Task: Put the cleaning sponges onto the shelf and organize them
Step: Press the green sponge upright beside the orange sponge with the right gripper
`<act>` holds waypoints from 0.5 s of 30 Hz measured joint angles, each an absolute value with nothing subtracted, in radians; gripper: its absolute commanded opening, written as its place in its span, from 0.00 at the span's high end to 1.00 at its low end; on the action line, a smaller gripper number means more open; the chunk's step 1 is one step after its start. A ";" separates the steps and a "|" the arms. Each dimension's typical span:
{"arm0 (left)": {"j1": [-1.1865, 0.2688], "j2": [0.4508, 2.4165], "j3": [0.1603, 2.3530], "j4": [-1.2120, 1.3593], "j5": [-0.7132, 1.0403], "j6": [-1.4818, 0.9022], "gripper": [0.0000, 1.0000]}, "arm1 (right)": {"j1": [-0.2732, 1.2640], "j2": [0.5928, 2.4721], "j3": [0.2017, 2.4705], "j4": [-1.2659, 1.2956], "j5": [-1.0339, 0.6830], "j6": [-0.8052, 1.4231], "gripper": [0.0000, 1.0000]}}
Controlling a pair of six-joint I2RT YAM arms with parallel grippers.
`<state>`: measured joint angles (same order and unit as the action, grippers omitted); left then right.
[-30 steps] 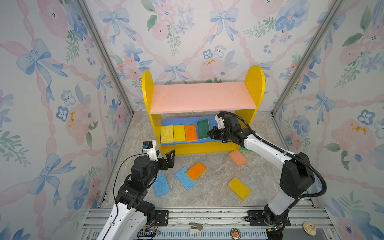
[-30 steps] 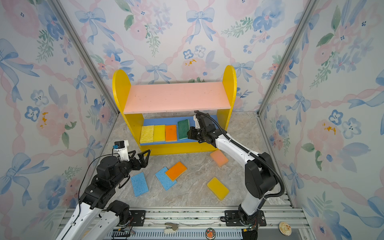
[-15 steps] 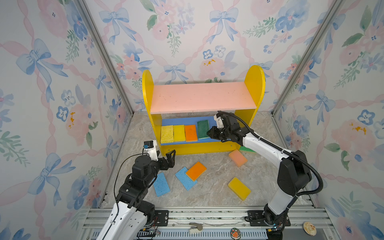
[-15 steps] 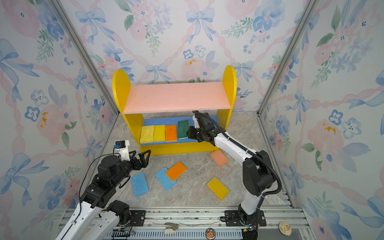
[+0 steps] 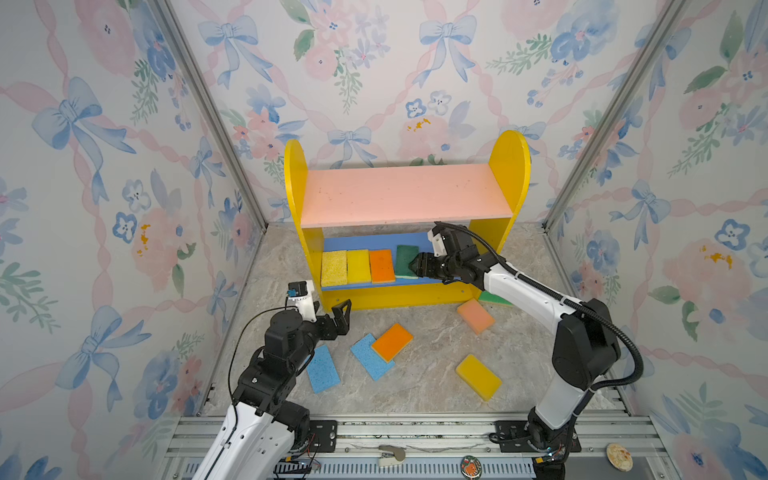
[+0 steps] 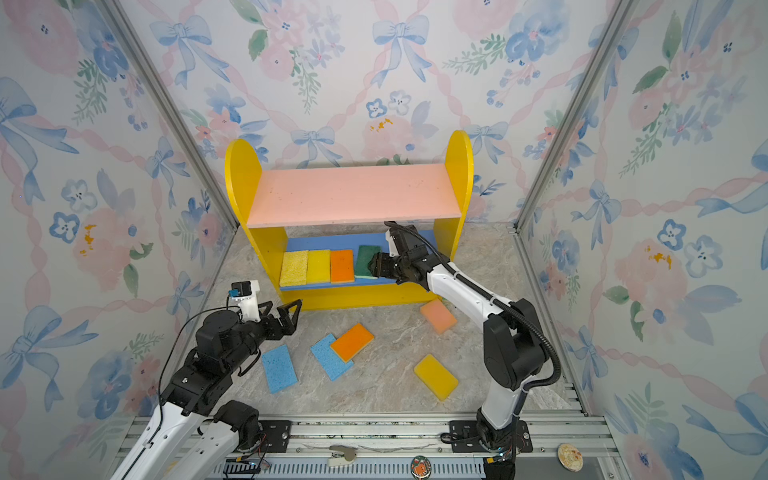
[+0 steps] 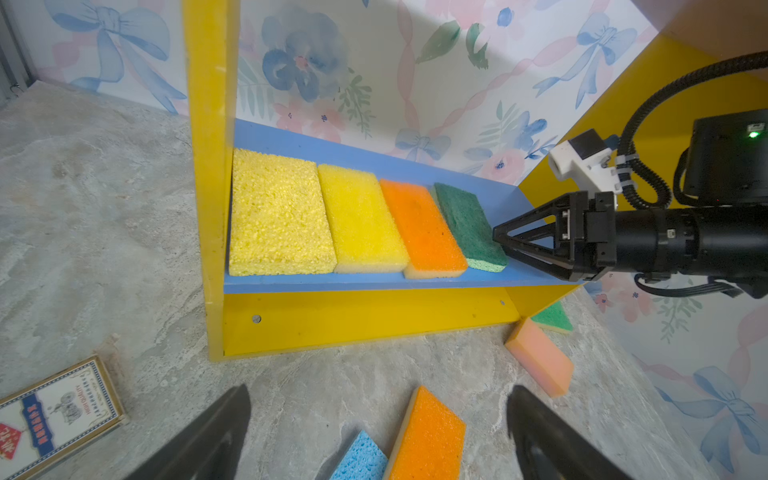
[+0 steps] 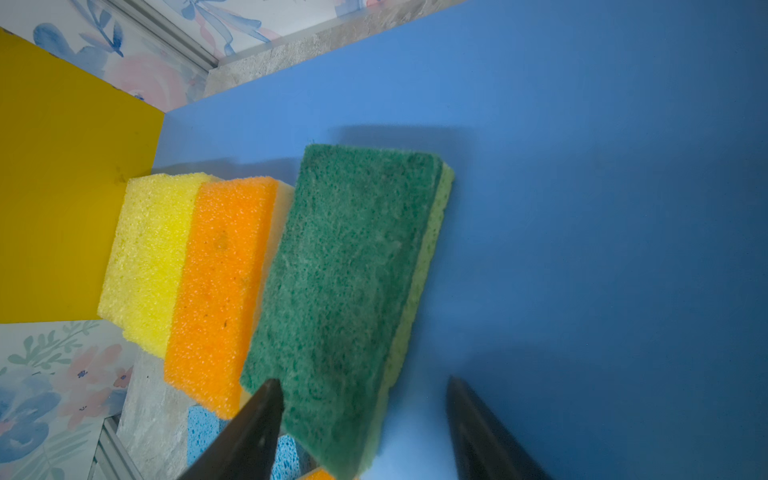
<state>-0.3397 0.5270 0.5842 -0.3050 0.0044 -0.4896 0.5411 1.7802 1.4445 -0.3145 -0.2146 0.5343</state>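
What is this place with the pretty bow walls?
Probably a robot practice booth, not a real room: flowery bow-patterned wall panels held by metal posts, and two black-and-white robot arms mounted on a metal rail.

Same build on left arm (image 5: 249, 440) and right arm (image 5: 528, 293): white links, black joint housings, black base plates (image 5: 322, 430) with screw heads showing. Left gripper (image 6: 281, 309) and right gripper (image 8: 361, 384) all black, open-frame triangular fingers (image 7: 528, 232). White printed cam mount (image 5: 302, 297) on each wrist, blue patch on left one. Thin black cable (image 5: 232, 361) along left, fat corrugated conduit (image 7: 706, 71) along right. Green LED (image 7: 753, 134) lit on a right-arm housing.
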 measured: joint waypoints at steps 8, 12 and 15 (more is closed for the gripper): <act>-0.340 0.526 0.583 -0.305 0.004 -0.490 0.02 | 0.523 1.848 1.513 -0.294 -0.211 0.532 0.38; -0.340 0.526 0.583 -0.305 0.004 -0.490 0.02 | 0.522 1.860 1.519 -0.285 -0.212 0.528 0.45; -0.340 0.527 0.582 -0.305 0.005 -0.490 0.02 | 0.522 1.869 1.523 -0.276 -0.213 0.518 0.50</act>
<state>-0.3397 0.5266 0.5816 -0.3050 0.0048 -0.4896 0.5224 1.8687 1.5230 -0.2756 -0.2131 0.5179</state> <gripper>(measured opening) 0.979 0.518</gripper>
